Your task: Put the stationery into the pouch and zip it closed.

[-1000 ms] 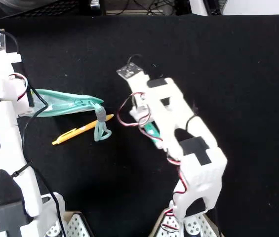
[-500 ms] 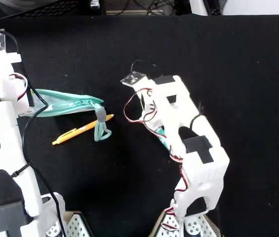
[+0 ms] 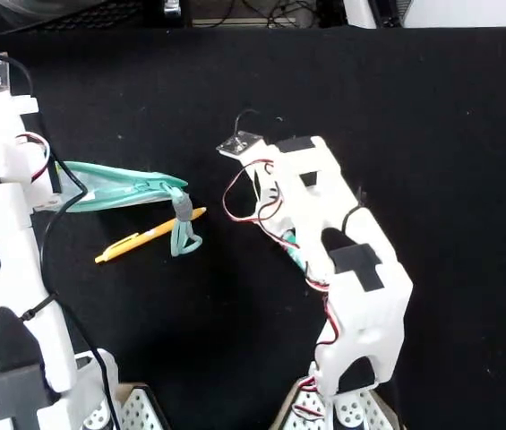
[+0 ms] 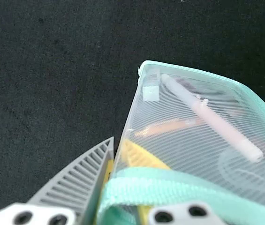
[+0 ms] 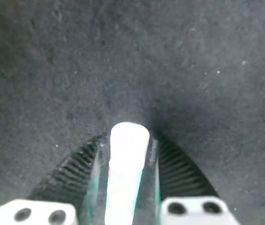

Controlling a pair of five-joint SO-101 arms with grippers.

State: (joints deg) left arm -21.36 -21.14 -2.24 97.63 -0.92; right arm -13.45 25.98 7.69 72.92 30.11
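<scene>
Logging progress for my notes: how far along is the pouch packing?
Done: some pens lie inside the pouch, which the left gripper clamps. Now: the right gripper's part-open fingers are around a white pen, away from the pouch. Left: that pen, the yellow pen on the table beside the pouch, then zipping.

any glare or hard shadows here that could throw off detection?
High view: cloth shows no readable shadows. Left wrist view: pouch evenly lit, no hot spots, contents show through. Right wrist view: dark shadow on the cloth just past the tip of the pen between the right gripper's fingers.
</scene>
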